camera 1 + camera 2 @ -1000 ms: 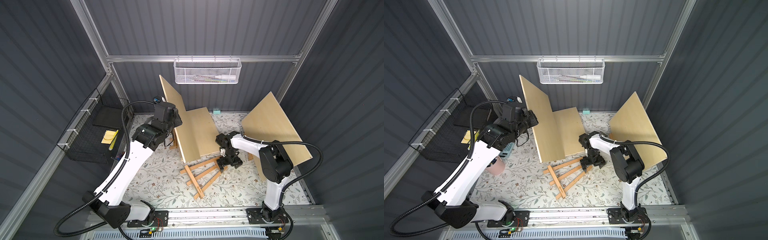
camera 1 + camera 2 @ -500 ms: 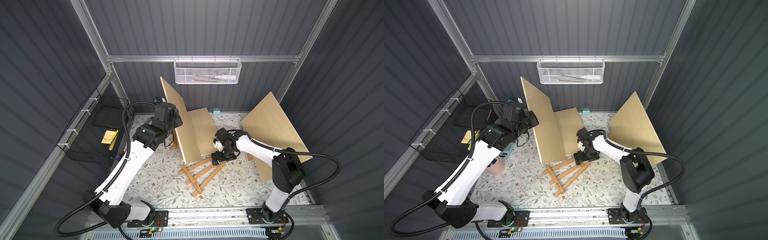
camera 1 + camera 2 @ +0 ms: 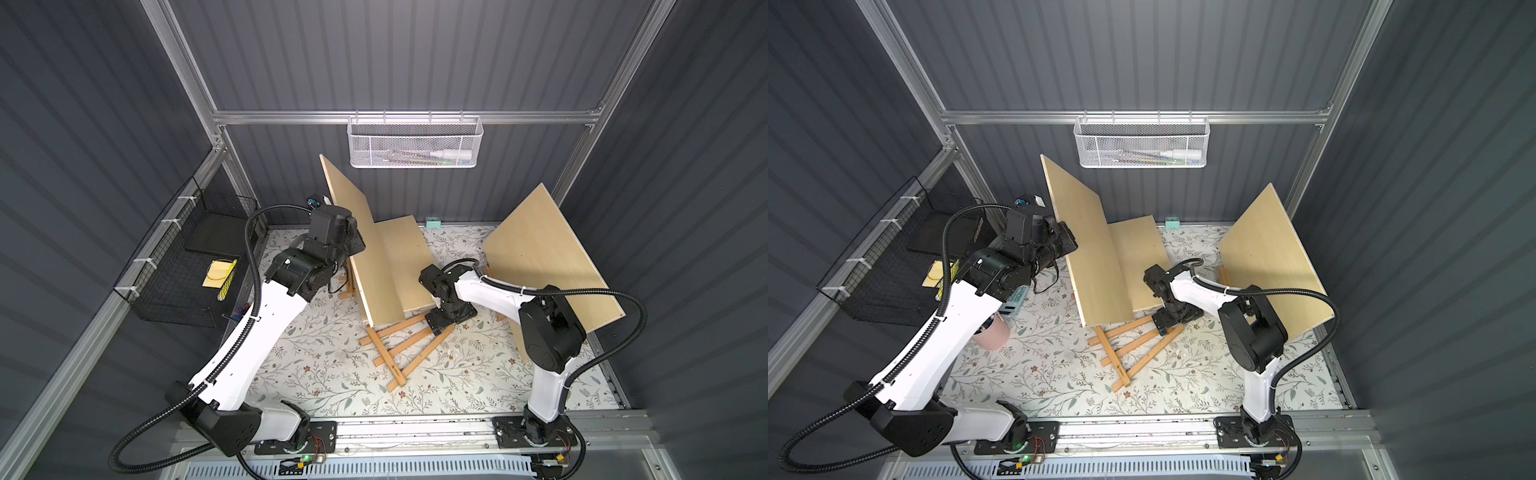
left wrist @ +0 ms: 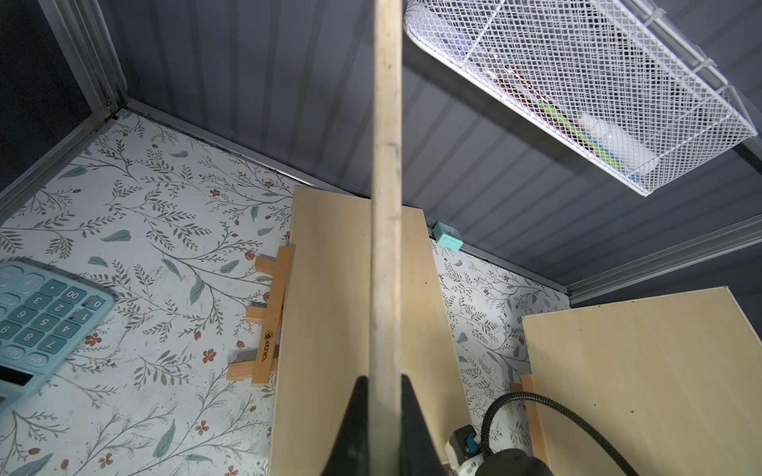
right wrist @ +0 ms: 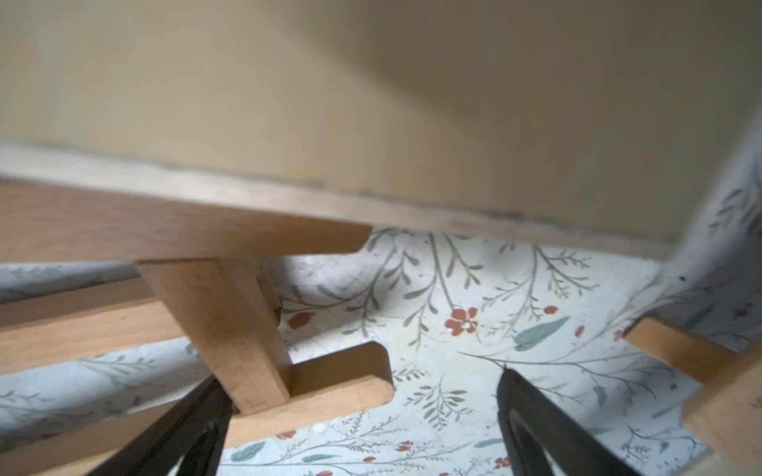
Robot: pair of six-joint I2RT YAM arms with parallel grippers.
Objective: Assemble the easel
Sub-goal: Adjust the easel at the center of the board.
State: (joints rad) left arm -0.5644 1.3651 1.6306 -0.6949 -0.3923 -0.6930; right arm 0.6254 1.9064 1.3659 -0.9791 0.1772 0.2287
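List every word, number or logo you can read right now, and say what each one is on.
"00", "0" and "1" to "9": keys of the teal calculator, in the left wrist view.
Burned-in brand stamp on the wooden easel bar: too blurred to read with certainty.
Small dark mark on the crossbar of the lying easel frame: too small to read.
Nothing else is legible.

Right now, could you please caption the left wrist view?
Left gripper shut on a wooden board seen edge-on over floral table.

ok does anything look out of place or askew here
the light wooden easel frame lies flat and skewed on the floral tabletop, partly under the tall plywood board that the left pincer holds tilted; the right pincer hangs open over it
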